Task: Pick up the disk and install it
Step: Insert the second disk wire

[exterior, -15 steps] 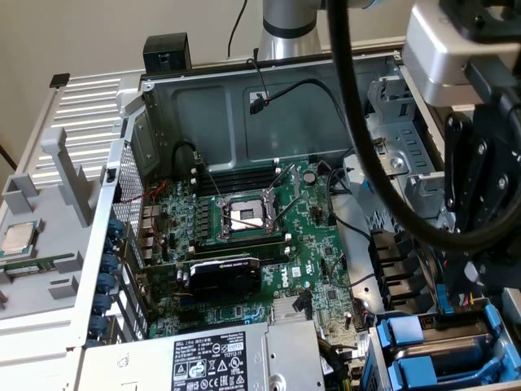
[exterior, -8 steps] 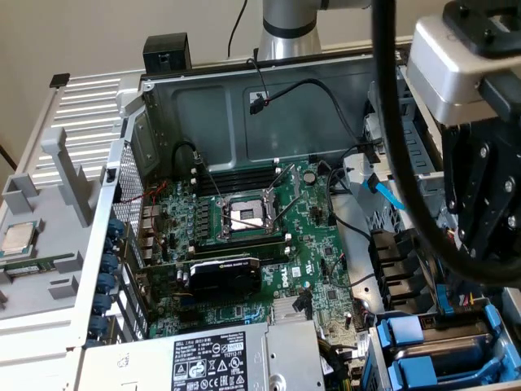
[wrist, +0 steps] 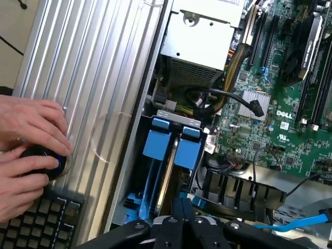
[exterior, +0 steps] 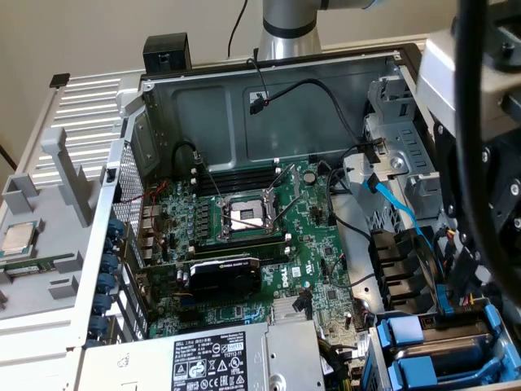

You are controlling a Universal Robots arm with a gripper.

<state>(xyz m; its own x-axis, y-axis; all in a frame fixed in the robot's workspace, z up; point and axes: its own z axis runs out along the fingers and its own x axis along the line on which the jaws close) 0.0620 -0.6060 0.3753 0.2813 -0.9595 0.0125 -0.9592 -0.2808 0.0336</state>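
Two blue-framed drive carriers (wrist: 155, 142) (wrist: 189, 148) stand side by side in the drive bay at the case's corner, with a silver metal edge between them. One of them may be the disk; I cannot tell which. The same blue carriers (exterior: 407, 336) sit at the exterior view's lower right. My gripper (wrist: 182, 202) hovers just over the bay, its two black fingers pressed together with nothing between them. It touches neither carrier.
The grey power supply (exterior: 203, 362) (wrist: 202, 26) lies beside the bay, next to the green motherboard (exterior: 244, 244). A blue cable (exterior: 399, 208) runs over the drive cage. A person's hands (wrist: 31, 150) rest on a black knob beside a keyboard (wrist: 41, 218) outside the case.
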